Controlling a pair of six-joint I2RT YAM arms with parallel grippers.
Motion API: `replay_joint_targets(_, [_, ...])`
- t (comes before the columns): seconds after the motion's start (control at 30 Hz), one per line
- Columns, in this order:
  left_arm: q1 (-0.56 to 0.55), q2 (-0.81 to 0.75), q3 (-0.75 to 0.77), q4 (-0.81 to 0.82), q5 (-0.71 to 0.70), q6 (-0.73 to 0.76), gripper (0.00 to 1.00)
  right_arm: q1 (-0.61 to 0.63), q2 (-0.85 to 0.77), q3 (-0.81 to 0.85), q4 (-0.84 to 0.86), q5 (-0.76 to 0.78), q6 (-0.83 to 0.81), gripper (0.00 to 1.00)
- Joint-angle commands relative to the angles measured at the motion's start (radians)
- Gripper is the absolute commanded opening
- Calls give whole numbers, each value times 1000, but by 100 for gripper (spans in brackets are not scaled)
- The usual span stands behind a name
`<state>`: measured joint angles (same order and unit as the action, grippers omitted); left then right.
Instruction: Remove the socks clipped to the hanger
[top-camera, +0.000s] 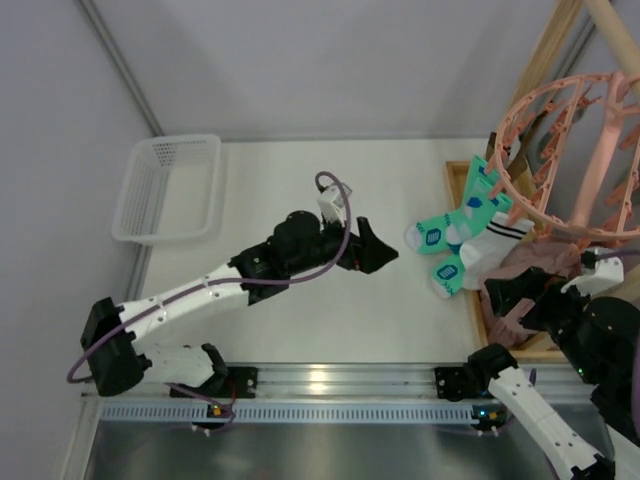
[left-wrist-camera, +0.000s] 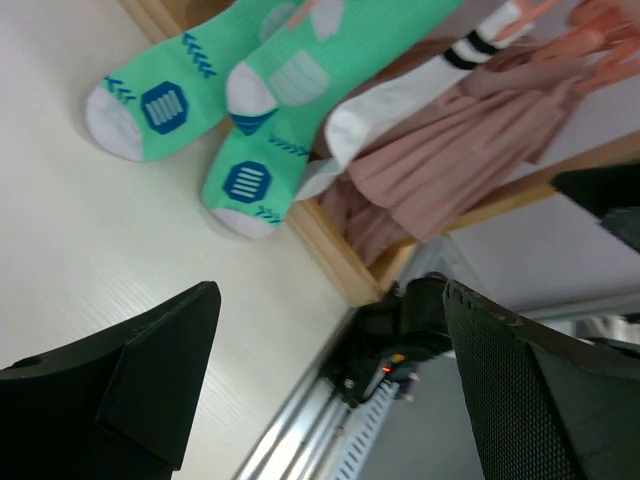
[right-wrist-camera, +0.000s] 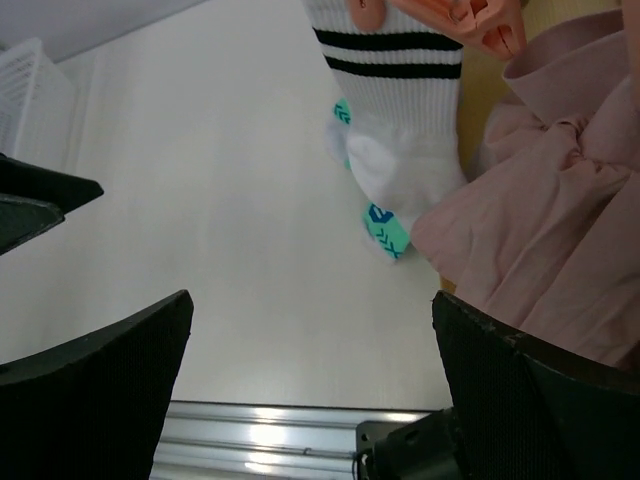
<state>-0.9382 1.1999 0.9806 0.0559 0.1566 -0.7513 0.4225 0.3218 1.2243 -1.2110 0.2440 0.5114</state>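
Right gripper (top-camera: 512, 297), lower right, fingers apart, empty. Left gripper (top-camera: 378, 250), mid-frame, also apart. Socks (top-camera: 450, 235), right of centre, clipped to hanger (top-camera: 565, 150), upper right. Risk: yanking w/o freeing clips swings hanger, or right grabs pink cloth (top-camera: 525, 262) instead.

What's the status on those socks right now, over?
Left gripper and right gripper open, empty. Mint socks and white sock clipped on hanger. Pink cloth bunched beside white sock.
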Motion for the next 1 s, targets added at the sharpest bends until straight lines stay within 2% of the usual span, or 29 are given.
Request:
replay_joint_targets(0.0, [-76,125,108,-22,-314,202,96,-17,101,24,-139,75,-31,99])
replay_joint_targets(0.1, [-146,216,184,-21,-417,277,96,-22,92,21,-134,86,-56,99])
replay_joint_targets(0.17, [-172,277,240,-19,-431,305,96,-21,85,37,-136,128,-60,99])
replay_joint_targets(0.27, [-183,342,303,-18,-378,354,97,-27,80,69,-136,144,-97,100])
replay_joint_targets(0.3, [-183,377,332,5,-292,371,97,-28,88,84,-136,144,-100,99])
replay_joint_targets(0.37, [-185,418,348,42,-235,389,96,-30,103,98,-148,146,-108,99])
replay_joint_targets(0.57, [-186,513,429,58,-224,377,91,-30,128,112,-145,133,-134,99])
replay_joint_targets(0.6, [-188,520,432,58,-229,372,85,-31,126,110,-142,135,-134,99])
replay_joint_targets(0.63, [-188,527,438,58,-232,369,70,-31,125,109,-134,136,-137,92])
replay_joint_targets(0.67, [-188,541,440,58,-236,369,58,-31,120,107,-125,135,-145,37])
replay_joint_targets(0.7, [-188,544,440,58,-238,368,10,-30,117,112,-122,139,-142,0])
replay_joint_targets(0.73, [-189,549,441,56,-247,362,0,-30,117,118,-124,167,-117,0])
replay_joint_targets(0.77, [-189,553,441,56,-268,357,0,-30,114,121,-122,169,-117,0])
replay_joint_targets(0.83, [-191,560,444,56,-275,359,0,-30,102,126,-101,169,-117,0])
replay_joint_targets(0.87, [-192,563,451,56,-278,360,0,-30,96,127,-93,169,-108,52])
replay_joint_targets(0.9, [-194,564,455,56,-275,365,0,-30,85,127,-88,167,-99,90])
replay_joint_targets(0.93, [-194,566,457,56,-279,368,26,-30,80,124,-76,161,-94,99])
replay_joint_targets(0.97, [-194,567,457,56,-295,365,50,-28,83,127,-78,155,-91,99])
